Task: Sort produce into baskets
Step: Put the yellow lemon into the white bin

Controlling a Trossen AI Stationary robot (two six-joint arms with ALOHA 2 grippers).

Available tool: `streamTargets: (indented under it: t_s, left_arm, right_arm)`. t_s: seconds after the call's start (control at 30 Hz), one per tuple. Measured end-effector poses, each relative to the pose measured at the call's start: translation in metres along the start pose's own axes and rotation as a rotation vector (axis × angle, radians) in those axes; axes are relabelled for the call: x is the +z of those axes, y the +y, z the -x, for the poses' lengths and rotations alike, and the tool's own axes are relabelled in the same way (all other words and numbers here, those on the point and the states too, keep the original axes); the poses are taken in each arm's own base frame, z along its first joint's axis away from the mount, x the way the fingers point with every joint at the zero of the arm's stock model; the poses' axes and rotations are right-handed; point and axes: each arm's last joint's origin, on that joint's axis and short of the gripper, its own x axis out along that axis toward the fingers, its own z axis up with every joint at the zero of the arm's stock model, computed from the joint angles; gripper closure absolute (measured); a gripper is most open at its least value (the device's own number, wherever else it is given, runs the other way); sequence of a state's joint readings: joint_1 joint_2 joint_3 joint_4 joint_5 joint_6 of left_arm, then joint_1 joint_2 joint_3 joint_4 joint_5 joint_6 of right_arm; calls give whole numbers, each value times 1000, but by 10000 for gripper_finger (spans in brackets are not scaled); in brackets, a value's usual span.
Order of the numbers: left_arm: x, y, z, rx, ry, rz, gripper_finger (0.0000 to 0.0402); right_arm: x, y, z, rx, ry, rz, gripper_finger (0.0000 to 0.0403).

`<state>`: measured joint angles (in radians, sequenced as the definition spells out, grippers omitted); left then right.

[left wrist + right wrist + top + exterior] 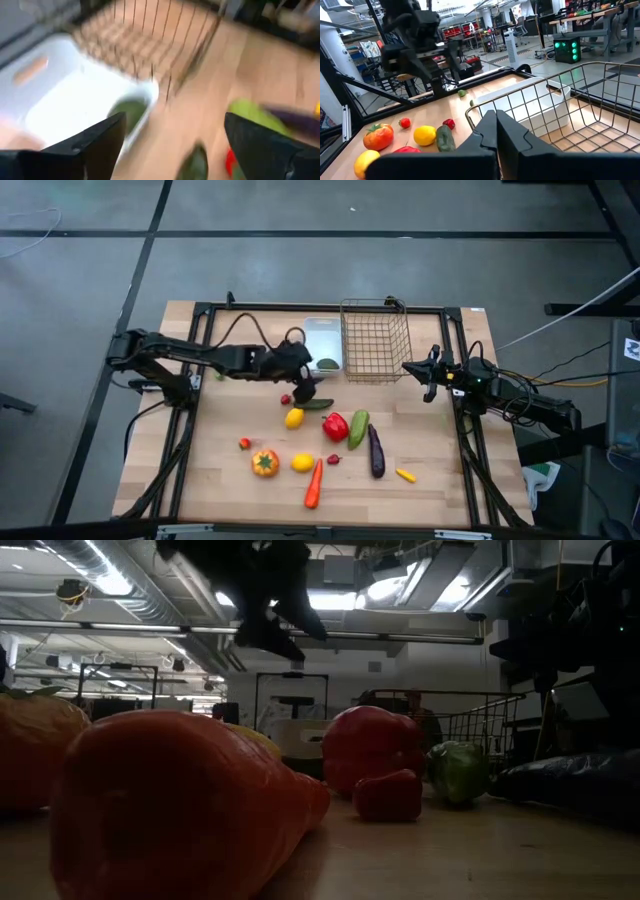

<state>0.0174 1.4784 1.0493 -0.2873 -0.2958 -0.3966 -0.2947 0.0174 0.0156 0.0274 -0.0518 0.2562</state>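
Note:
The white tray (322, 337) and the wire-mesh basket (375, 340) stand side by side at the table's far middle. A green piece (127, 111) lies in the tray's near corner. My left gripper (303, 380) hangs open and empty above the table, just near of the tray; its own view (175, 120) shows the wide gap. Below it lie a dark cucumber (316, 404) and a lemon (294, 418). My right gripper (426, 376) is shut and empty just right of the basket; its own view (496, 120) shows the fingers together.
The rest of the produce lies on the near half of the table: red pepper (335, 426), green cucumber (357, 428), eggplant (376, 452), tomato (265, 463), second lemon (302, 463), carrot (314, 483), yellow chilli (405, 475) and small red pieces (244, 443).

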Motion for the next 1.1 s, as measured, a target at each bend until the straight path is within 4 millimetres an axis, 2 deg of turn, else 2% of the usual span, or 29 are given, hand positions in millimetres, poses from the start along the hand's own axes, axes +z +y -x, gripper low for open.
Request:
streamTargets:
  t_s: [0.17,0.37,0.77,1.1]
  left_arm:
    - [-6,-17,19,25,163,77,68]
    - [-29,-34,27,56,291,193,68]
    - [-77,-61,-13,109,500,186,68]
    - [-90,-63,-33,130,549,145,68]
  right_arm:
    - [0,0,0,0,0,0,400]
    - [0,0,0,0,0,0,400]
    - [0,0,0,0,0,0,400]
    - [0,0,0,0,0,0,400]
